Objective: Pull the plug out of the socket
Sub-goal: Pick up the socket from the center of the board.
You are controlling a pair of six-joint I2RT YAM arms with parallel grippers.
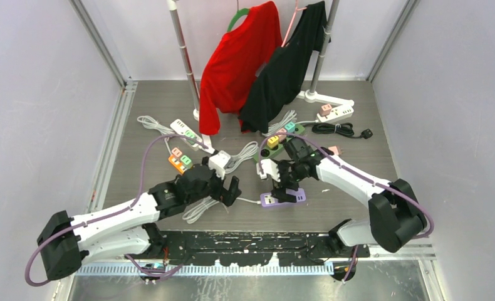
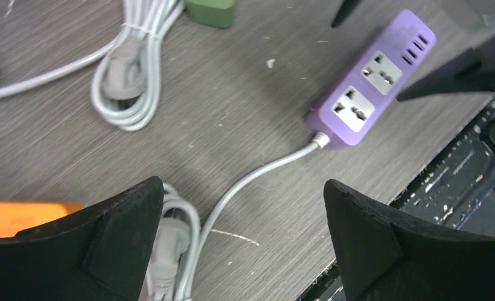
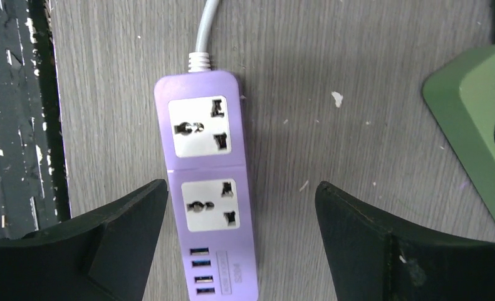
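A purple power strip (image 1: 284, 199) lies flat near the table's front edge, with its grey cord running left. Both of its sockets show empty in the right wrist view (image 3: 210, 188) and in the left wrist view (image 2: 370, 81). My right gripper (image 1: 282, 185) hovers just above the strip, open and empty, its jaws wide with the strip's USB end between them (image 3: 242, 185). My left gripper (image 1: 230, 188) is open and empty to the left of the strip, over the cord (image 2: 240, 188). A grey plug (image 2: 163, 251) lies beside its left finger.
A green power strip (image 3: 477, 119) sits just past the purple strip. A coiled grey cable (image 2: 129, 81), an orange strip (image 1: 177, 163), a white block (image 1: 267, 168) and white strips (image 1: 185, 130) (image 1: 336, 113) lie around. Red (image 1: 239, 56) and black (image 1: 289, 69) shirts hang at the back.
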